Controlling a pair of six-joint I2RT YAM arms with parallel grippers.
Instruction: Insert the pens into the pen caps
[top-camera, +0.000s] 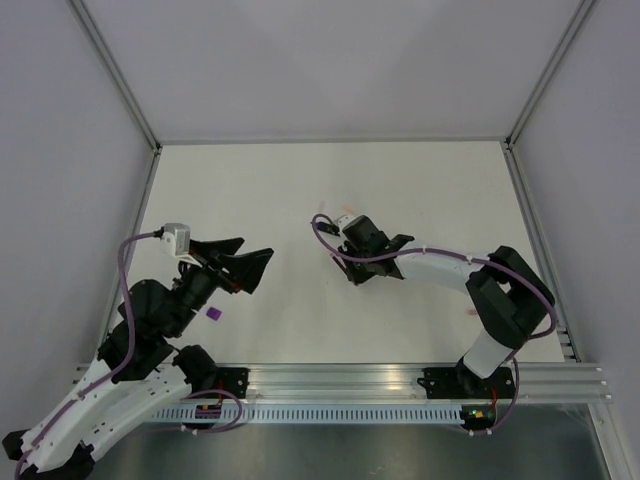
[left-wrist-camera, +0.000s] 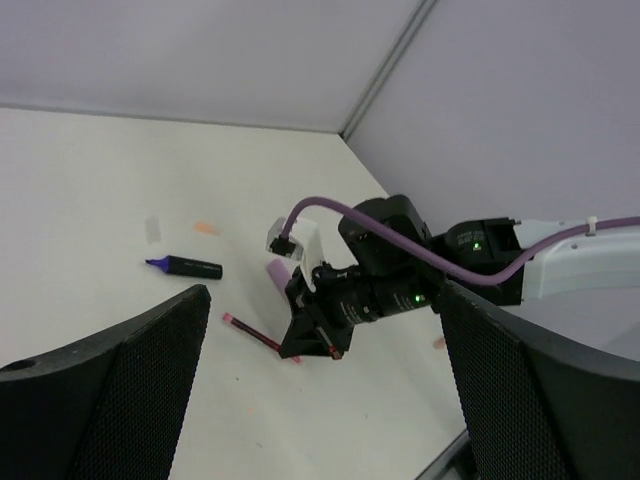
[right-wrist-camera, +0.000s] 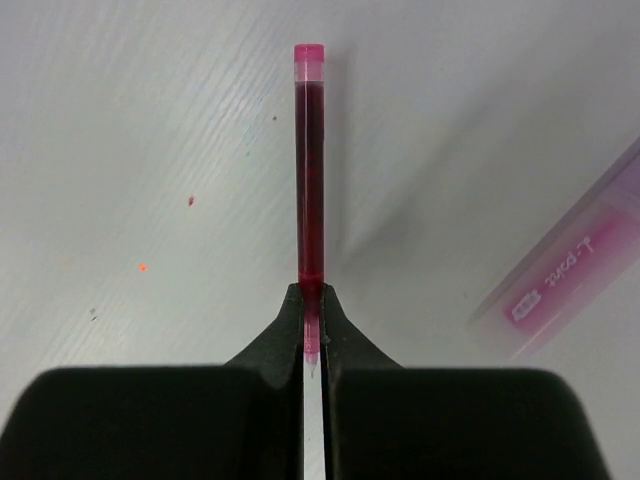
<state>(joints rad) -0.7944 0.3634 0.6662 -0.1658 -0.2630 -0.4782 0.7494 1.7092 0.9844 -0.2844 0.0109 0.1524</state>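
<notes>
my fingers (right-wrist-camera: 270, 350): pinched tight on the pale tip end of a slim pink-red translucent plastic pen (right-wrist-camera: 309, 160) | pen: runs straight away from me over the white tabletop (right-wrist-camera: 150, 150) | far right: blurred pale pink plastic pen cap (right-wrist-camera: 570, 285) with pink label, apart from the pen

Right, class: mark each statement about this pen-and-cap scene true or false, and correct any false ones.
1. The right pincer is shut on the pink-red pen. True.
2. The left pincer grips the dark navy pen. False: the left pincer is open and holds nothing; the dark navy pen lies flat on the table.
3. The light purple cap lies on the table close to the left arm. True.
4. The right pincer holds the pink-red pen by its middle. False: it pinches the pen near one end, and most of the barrel sticks out beyond the fingertips.
</notes>
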